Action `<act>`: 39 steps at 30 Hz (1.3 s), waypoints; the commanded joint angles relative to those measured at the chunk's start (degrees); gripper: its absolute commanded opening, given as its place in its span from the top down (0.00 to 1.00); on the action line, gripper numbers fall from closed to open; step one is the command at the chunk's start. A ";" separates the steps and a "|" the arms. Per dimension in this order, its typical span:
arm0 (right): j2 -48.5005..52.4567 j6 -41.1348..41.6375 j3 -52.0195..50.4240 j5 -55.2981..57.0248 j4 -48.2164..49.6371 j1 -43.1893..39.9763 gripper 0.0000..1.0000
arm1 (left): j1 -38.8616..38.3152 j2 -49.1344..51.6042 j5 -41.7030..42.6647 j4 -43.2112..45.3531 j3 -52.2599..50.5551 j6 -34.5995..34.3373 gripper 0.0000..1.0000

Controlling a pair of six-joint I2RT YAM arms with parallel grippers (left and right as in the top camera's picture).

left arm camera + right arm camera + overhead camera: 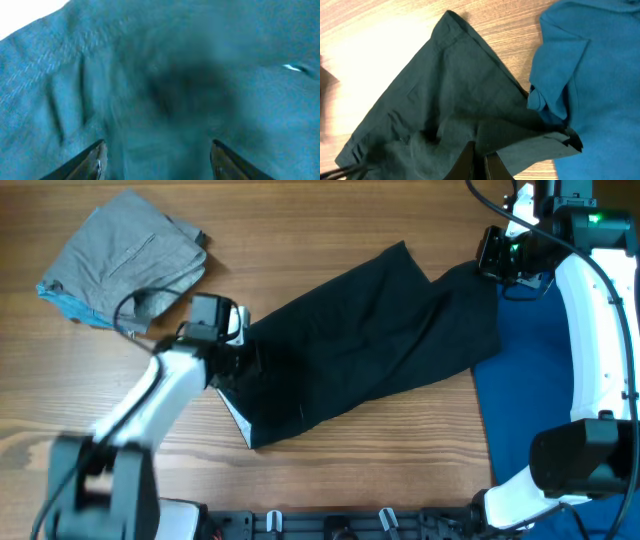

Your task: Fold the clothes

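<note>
Wooden desk (350,220): we judge grey garment (125,255) folded far left; black shorts (370,340) lie unfolded, right end effector (481,152) pinching them, left end effector (157,146) wide.

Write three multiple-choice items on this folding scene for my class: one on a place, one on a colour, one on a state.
1. Where in the overhead view is the grey garment?
A. upper left
B. lower right
C. centre

2. What colour is the cloth beside the black garment, beneath the right arm?
A. red
B. blue
C. white

3. How do the left gripper's fingers stand?
A. apart
B. pressed together
C. out of view

Answers:
1 A: it lies near the top-left corner, away from the black one.
2 B: it shows blue in both the overhead and right wrist views.
3 A: the left wrist view shows a wide gap between them, over fabric.
</note>
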 commanded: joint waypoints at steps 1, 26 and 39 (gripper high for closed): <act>0.55 -0.94 0.81 -0.94 0.11 0.07 0.94 | -0.15 7.26 -1.42 5.38 -0.44 2.97 0.35; 0.55 -0.98 0.81 1.90 -0.28 0.07 0.94 | -0.20 -9.73 -0.68 -9.94 2.93 5.99 0.58; 0.55 -0.96 0.81 1.68 -0.39 0.07 0.94 | -0.20 5.75 4.70 2.95 -1.18 7.28 0.57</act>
